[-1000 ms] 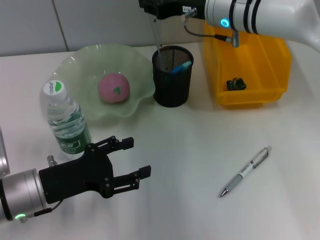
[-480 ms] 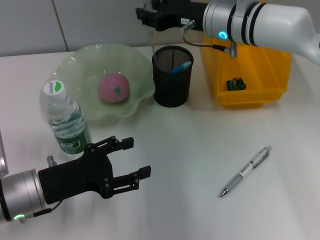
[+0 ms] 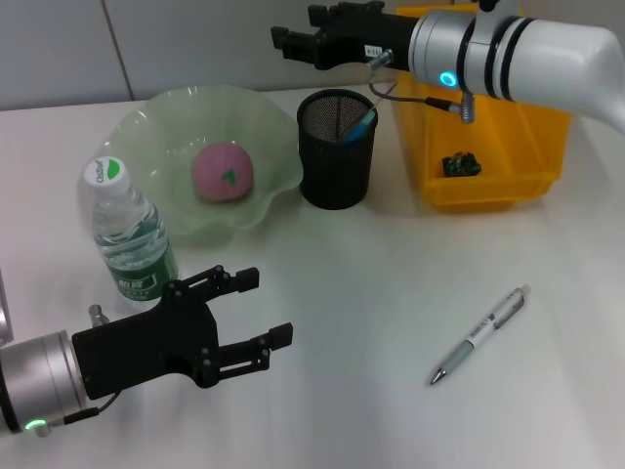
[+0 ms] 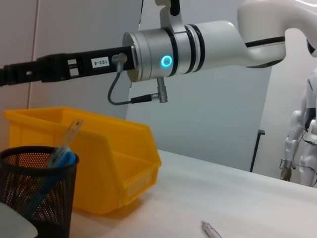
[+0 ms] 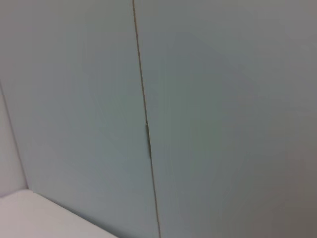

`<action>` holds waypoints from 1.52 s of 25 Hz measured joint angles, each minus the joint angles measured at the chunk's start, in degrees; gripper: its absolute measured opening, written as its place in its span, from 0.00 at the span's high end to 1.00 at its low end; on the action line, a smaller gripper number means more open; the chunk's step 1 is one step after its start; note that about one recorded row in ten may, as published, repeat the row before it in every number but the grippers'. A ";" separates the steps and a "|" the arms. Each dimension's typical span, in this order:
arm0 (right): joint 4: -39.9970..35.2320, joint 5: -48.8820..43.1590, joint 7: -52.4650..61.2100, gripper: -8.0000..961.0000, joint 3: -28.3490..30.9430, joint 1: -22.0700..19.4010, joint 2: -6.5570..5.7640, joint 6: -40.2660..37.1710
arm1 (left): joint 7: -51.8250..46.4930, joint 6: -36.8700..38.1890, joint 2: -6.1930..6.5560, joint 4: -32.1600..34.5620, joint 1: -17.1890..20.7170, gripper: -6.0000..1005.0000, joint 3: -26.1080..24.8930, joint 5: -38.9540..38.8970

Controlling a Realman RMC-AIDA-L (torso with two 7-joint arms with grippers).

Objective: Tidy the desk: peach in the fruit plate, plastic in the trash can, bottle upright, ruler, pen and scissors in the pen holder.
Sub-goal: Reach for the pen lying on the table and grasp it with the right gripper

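While the right gripper point(image 3: 293, 41) is hovering above the pen holder point(image 3: 337, 149) with fingers apart and empty, the pen point(image 3: 480, 334) is lying on the desk point(image 3: 371, 293), well apart from the holder. The left gripper point(image 3: 264, 318) is waiting open just beside the bottle point(image 3: 127, 233).

peach point(image 3: 222, 172) pink | plate point(image 3: 156, 125) pale green | pen holder point(image 3: 336, 163) black mesh | bin point(image 3: 532, 137) yellow

A robotics lab, by the look of it: bare white tabletop point(image 3: 391, 293), plain grey panelled wall point(image 5: 198, 99), and a white humanoid robot point(image 4: 302, 144) standing idle in the background.
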 joint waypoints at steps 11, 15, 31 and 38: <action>-8.82 12.31 -3.25 0.35 0.98 -9.27 -0.50 -11.87 | 0.03 -0.01 0.03 0.00 -0.22 0.19 0.25 0.00; -11.94 12.67 -4.30 0.35 2.16 -12.94 -0.54 -19.39 | 0.05 0.00 0.02 0.00 -0.24 0.19 0.23 0.00; -28.51 -20.79 11.15 0.35 2.97 -16.61 -2.98 -38.63 | -0.01 0.07 -0.09 0.00 -0.25 0.19 -0.09 -0.10; -37.14 -40.81 16.67 0.36 3.77 -15.06 -3.09 -51.21 | -0.40 0.36 0.04 0.00 -0.25 0.19 -0.17 -0.18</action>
